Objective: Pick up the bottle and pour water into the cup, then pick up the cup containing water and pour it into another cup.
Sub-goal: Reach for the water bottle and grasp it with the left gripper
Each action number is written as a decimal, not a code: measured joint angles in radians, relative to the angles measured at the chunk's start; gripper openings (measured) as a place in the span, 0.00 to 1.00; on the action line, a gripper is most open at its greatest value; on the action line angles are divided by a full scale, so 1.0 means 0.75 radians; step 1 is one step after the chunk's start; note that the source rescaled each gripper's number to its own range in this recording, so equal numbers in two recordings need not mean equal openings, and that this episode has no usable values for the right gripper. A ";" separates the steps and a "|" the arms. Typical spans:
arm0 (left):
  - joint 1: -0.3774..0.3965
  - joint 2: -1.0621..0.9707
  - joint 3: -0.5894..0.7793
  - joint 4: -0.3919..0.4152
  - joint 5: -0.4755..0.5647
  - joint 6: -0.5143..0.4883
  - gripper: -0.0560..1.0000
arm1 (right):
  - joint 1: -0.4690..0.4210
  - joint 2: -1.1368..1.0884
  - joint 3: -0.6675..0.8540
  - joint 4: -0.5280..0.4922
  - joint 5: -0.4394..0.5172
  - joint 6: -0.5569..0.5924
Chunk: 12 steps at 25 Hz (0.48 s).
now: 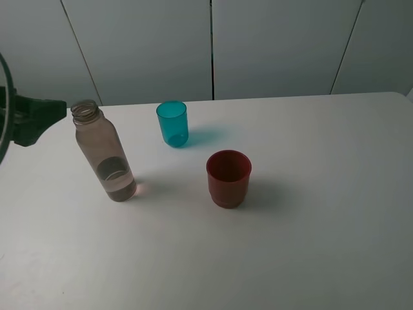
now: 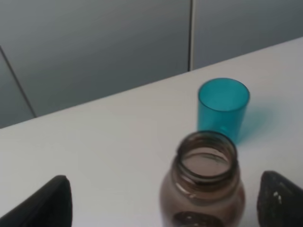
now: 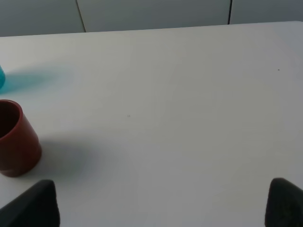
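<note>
Exterior high: bottle (image 1: 103,152) with unreadable dark patch (image 1: 112,169).

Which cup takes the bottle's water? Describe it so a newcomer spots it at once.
On the white table, look to the back edge by the grey wall. The teal cup stands upright there, behind the red cup and, in the high view, right of the bottle. It is the only see-through blue-green thing, narrower than the red cup and far shorter than the bottle.
</note>
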 joint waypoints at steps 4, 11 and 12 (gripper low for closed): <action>-0.241 0.132 0.190 -0.022 -0.398 0.002 0.99 | 0.000 0.000 0.000 0.000 0.000 0.000; -0.379 0.241 0.279 -0.114 -0.613 -0.068 0.99 | 0.000 0.000 0.000 0.000 0.000 0.008; -0.382 0.241 0.279 -0.120 -0.616 -0.092 0.99 | 0.000 0.000 0.000 0.000 0.000 0.008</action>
